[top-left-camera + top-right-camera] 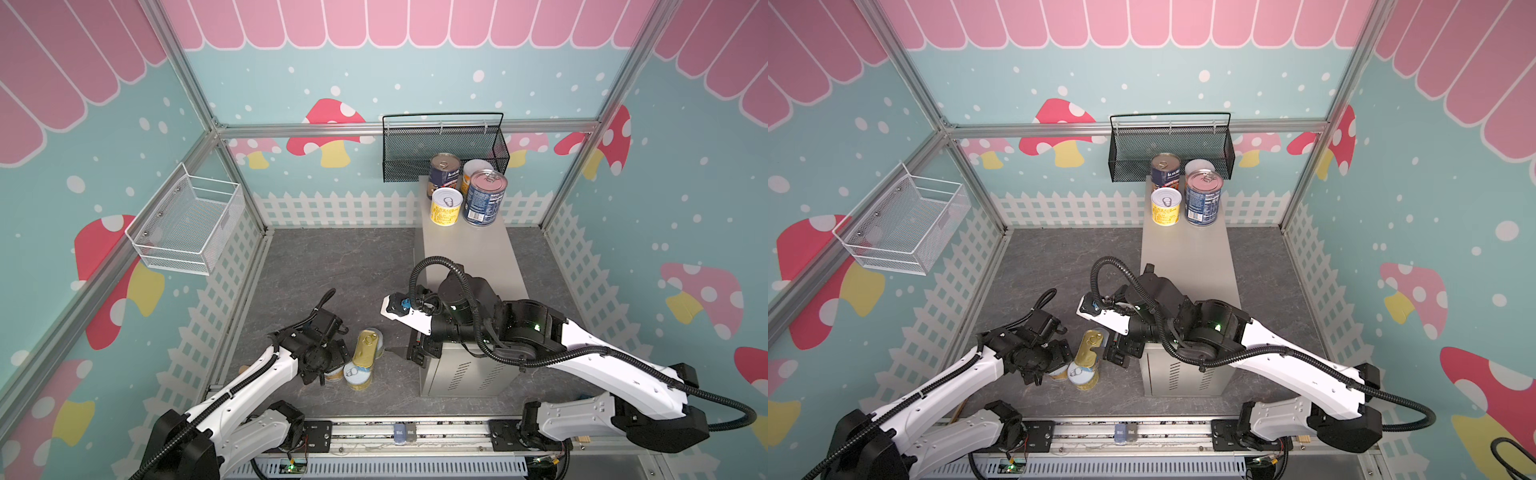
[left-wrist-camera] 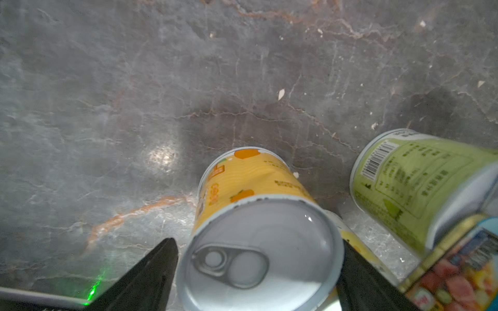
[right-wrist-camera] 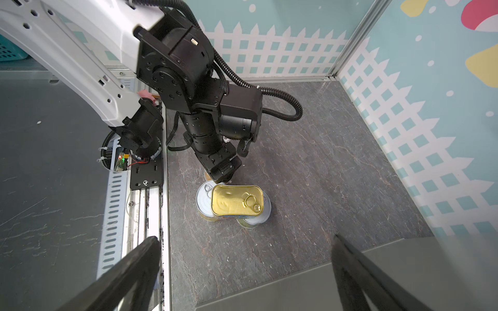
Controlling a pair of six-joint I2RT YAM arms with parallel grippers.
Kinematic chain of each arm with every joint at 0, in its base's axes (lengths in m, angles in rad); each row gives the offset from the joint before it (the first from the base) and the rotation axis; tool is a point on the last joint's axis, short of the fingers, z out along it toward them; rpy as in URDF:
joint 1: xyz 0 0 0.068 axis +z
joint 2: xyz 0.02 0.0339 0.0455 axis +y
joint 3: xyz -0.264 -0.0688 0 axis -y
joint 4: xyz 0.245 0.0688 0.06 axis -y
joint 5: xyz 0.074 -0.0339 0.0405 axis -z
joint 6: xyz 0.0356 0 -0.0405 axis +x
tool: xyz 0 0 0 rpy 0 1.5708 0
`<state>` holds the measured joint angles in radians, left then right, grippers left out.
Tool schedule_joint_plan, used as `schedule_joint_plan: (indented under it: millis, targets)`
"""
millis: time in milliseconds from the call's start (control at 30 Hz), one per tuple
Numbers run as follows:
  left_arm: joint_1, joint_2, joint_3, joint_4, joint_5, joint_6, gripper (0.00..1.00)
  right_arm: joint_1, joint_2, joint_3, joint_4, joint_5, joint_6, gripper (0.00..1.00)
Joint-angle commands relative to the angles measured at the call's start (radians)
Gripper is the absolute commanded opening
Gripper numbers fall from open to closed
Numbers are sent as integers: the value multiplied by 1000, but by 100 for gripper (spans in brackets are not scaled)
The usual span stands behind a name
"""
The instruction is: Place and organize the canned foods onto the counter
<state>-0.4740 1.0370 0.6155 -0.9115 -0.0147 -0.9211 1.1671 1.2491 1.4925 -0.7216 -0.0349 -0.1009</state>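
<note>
On the grey stone floor point(image 2: 134, 80), the left tool point(image 2: 258, 243) loosely straddles a white-lidded yellow can point(image 2: 250, 177); the right tool point(image 3: 245, 238) gapes empty.

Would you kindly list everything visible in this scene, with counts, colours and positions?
counter: one, beige-grey, right of centre
floor: one, grey stone-look
tall cans: two, dark blue, upright at the counter's far end
yellow cans: two, white lids, beside the tall cans
floor cans: three, two yellow and one green-labelled, clustered at the front
flat tin: one, gold, lying across two floor cans' lids
mesh basket: one, black, back wall
wire basket: one, white, left wall
left gripper: fingers either side of a yellow floor can, grip unclear
right gripper: open, empty, by the counter's near end
</note>
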Motion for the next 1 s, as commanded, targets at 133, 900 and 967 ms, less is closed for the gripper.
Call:
schedule_joint_plan:
  millis: [133, 900, 967]
  targets:
    - [-3, -17, -13, 6, -68, -26, 77, 8, -37, -22, 31, 24, -14, 99]
    - [156, 8, 645, -113, 36, 590, 16, 8, -146, -53, 33, 98, -45, 99]
    - [157, 36, 722, -143, 92, 640, 13, 8, -177, -74, 38, 96, -65, 99]
